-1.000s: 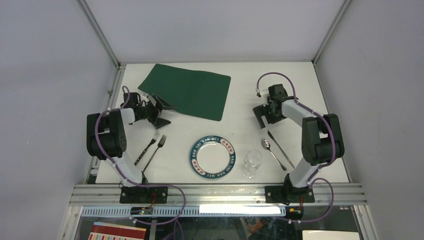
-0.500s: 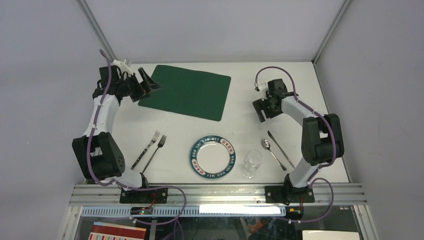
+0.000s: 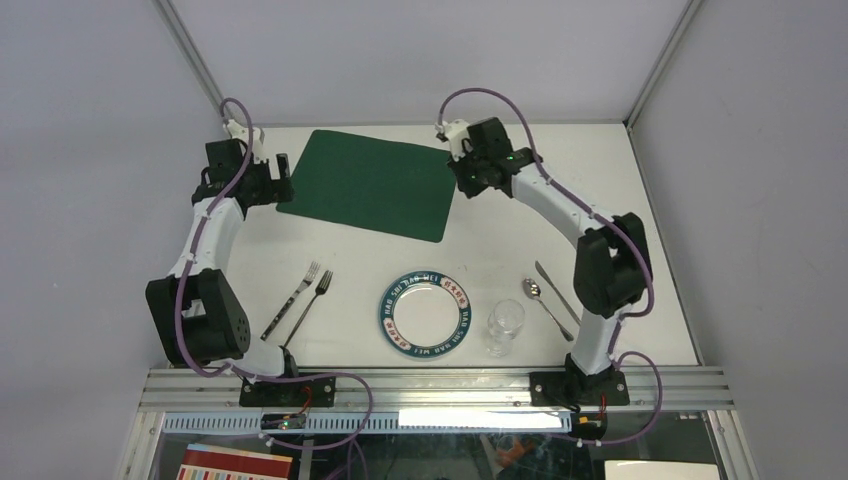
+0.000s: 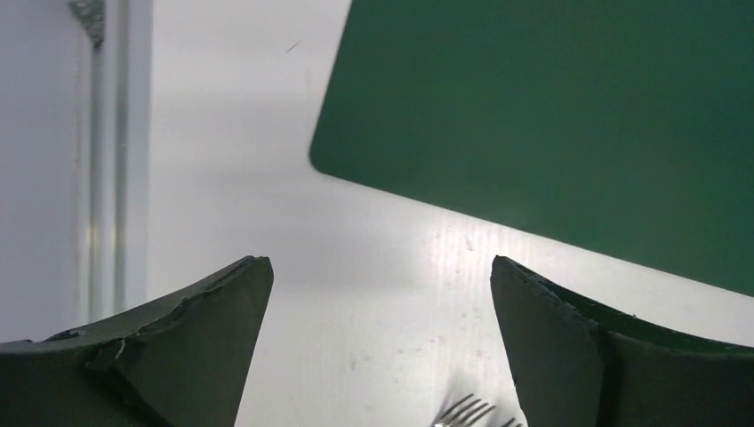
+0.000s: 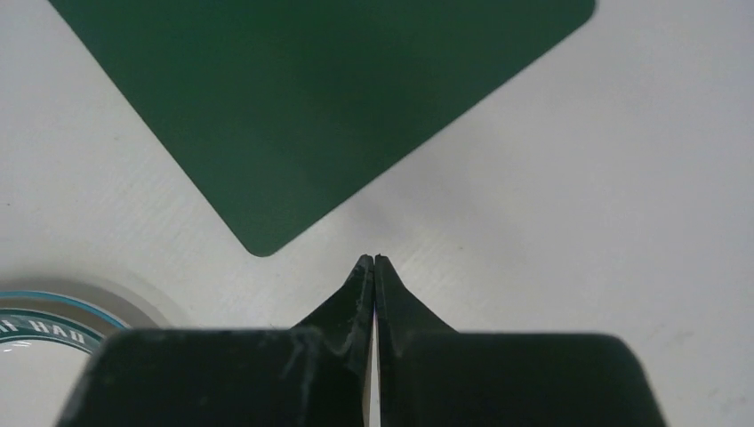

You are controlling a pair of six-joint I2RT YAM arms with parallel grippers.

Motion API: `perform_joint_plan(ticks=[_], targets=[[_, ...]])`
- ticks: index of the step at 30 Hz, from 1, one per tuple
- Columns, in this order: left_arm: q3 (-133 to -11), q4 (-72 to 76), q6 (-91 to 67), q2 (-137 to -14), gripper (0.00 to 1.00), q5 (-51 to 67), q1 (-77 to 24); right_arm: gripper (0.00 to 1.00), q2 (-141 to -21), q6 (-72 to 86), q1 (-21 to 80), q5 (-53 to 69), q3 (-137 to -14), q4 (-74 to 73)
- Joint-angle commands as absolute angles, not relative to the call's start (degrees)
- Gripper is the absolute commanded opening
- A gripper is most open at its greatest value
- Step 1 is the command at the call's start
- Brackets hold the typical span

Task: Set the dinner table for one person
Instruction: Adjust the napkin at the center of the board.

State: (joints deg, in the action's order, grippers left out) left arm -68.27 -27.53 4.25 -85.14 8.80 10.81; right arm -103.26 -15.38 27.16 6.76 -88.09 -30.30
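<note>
The dinner table is a white top with a dark green placemat lying at its back. My left gripper hangs by the mat's left corner, open and empty. In the left wrist view its gripper frames bare table, with the placemat ahead and fork tines below. My right gripper hovers at the mat's right edge. In the right wrist view the gripper is shut on nothing, just off a corner of the placemat.
Near the front lie two forks, a blue-rimmed plate, a clear glass, a spoon and a knife. The plate's rim shows in the right wrist view. Aluminium framing borders the table.
The left arm swung up from the mat's near-left corner to its far-left side, still open. The right arm moved from the right side to the mat's right edge and shut its jaws.
</note>
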Motion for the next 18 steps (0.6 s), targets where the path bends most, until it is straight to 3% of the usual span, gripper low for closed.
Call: perform_joint_plan(ticks=[1, 10, 18], targets=[[-65.7, -20.1, 10.7, -80.7, 0.99, -3.5, 9.3, 0.00, -109.2, -11.9, 32.3, 7.0, -91.3, -31.2], [-62.1, -20.9, 12.2, -74.4, 0.99, -2.3, 9.0, 0.00, -119.9, -11.4, 38.0, 6.6, -93.3, -29.9], [-63.3, -23.6, 13.2, -71.3, 0.99, 0.1, 8.7, 0.00, -121.8, -11.6, 38.1, 4.1, -90.2, -28.6]])
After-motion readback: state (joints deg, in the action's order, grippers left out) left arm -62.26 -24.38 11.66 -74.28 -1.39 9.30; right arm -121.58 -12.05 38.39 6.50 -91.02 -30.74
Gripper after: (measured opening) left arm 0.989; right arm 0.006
